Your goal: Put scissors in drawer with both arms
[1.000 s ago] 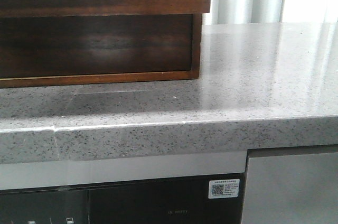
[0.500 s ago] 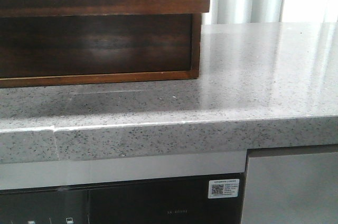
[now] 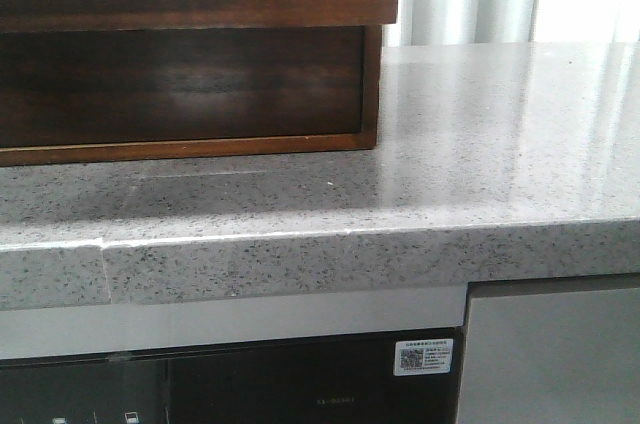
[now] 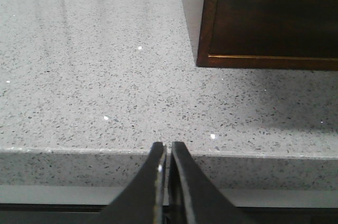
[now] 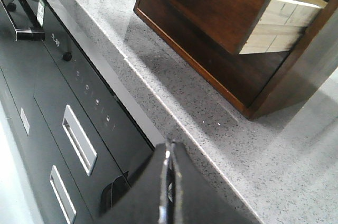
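Standing pulled out, drawer (image 5: 232, 10); contents hidden, possibly empty. Both grippers clenched, holding nothing.

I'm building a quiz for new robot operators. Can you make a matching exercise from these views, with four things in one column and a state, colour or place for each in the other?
Column one:
1. drawer
2. countertop
3. left gripper
4. QR sticker

Column two:
A. grey and speckled
B. white, below the countertop's edge
C. pulled out
D. closed, holding nothing

Pairs: 1-C, 2-A, 3-D, 4-B
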Controlling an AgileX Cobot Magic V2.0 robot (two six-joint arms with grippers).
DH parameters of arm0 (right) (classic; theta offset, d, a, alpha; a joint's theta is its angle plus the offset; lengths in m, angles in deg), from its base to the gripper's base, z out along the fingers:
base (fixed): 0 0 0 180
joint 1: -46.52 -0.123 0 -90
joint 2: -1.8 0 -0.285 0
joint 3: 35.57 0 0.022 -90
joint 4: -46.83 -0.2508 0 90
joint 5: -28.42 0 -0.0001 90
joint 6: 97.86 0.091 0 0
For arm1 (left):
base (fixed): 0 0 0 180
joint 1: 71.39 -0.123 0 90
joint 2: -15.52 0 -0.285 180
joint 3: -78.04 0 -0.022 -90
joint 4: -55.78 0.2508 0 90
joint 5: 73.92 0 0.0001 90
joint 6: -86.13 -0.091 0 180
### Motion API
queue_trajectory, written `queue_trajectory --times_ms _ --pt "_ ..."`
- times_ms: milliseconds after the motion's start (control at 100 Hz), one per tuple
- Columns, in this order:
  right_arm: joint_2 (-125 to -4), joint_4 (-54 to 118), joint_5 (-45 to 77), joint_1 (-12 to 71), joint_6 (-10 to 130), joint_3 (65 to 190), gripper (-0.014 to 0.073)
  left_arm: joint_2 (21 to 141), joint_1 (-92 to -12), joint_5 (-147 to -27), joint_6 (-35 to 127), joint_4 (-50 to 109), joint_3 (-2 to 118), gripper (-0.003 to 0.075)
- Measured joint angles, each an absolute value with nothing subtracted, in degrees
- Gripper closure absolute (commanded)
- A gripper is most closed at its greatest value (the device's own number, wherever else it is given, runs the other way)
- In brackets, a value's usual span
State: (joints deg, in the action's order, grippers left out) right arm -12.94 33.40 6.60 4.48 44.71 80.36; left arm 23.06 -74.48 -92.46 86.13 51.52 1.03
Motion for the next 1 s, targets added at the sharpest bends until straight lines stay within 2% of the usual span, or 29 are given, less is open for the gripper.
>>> queue_trajectory --times_ms 390,550,770,1000 --pt "-12.9 34.6 7.1 4.5 44.7 80.2 0.0659 23.1 -74.5 -92.5 86.1 51.5 1.0 0.0740" --pt "-12.9 35.1 17.1 6.4 48.2 77.5 0.0659 23.1 -74.5 -92.5 86.1 51.5 1.0 0.0740" --pt "-12.9 45.0 33.6 16.0 69.0 71.4 0.0659 23.1 -74.5 -92.5 86.1 51.5 1.0 0.0740" --pt "-11.3 51.6 39.1 29.1 84.6 66.9 0.0659 23.1 -74.5 -92.5 86.1 51.5 1.0 0.0740"
